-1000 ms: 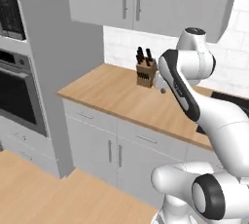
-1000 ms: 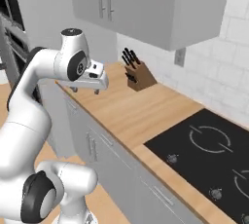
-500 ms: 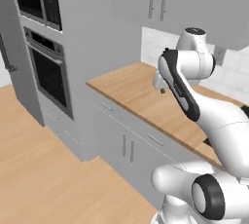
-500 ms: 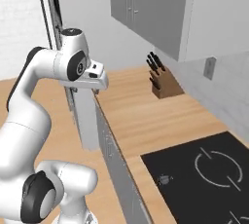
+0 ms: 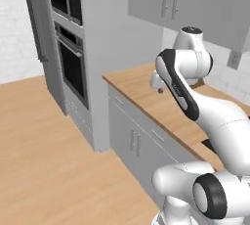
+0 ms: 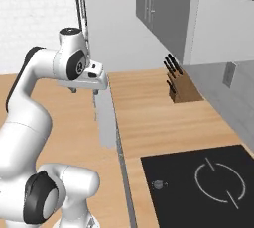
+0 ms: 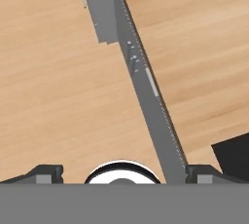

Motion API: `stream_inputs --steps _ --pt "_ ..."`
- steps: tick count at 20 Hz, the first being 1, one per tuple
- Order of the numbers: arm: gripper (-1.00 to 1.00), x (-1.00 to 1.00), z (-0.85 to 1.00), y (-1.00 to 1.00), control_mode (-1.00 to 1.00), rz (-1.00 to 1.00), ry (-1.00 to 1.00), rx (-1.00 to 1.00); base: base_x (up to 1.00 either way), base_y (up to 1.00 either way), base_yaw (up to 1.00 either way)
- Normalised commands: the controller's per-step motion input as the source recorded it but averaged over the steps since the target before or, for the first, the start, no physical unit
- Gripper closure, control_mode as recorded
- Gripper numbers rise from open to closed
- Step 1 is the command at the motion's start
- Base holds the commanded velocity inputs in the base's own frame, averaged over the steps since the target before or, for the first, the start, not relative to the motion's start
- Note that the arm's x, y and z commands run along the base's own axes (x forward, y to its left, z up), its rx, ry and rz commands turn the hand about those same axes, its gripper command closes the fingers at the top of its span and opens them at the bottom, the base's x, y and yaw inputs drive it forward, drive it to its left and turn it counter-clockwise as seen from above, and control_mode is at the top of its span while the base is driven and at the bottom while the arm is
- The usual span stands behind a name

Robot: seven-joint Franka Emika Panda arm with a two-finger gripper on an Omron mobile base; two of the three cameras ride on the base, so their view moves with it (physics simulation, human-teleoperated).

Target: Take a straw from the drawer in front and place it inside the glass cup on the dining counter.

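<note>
Wooden countertop [image 6: 163,118] — no legible writing.

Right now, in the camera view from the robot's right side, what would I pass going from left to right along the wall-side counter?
The white robot arm's gripper, open above the counter's edge → bare wooden countertop → knife block → black cooktop, nearer the camera.

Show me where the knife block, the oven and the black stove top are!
knife block [image 6: 182,87]: right base view, on its wooden body.
oven [image 5: 73,67]: left base view, on its dark door glass.
stove top [image 6: 198,187]: right base view, on its black surface.
</note>
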Motion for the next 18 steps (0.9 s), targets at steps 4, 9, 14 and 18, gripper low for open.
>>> stream_inputs --steps 4,9,14,18 --pt "-1.0 0.0 0.0 0.0 1.0 0.0 0.0 0.0 -0.24 -0.47 0.24" --pt "-1.0 0.0 0.0 0.0 1.0 0.0 0.0 0.0 0.03 -0.44 0.27" --pt "-1.0 0.0 0.0 0.0 1.0 0.0 0.0 0.0 0.06 -0.38 0.26" --pt "-1.0 0.0 0.0 0.0 1.0 0.0 0.0 0.0 0.0 -0.36 0.23"
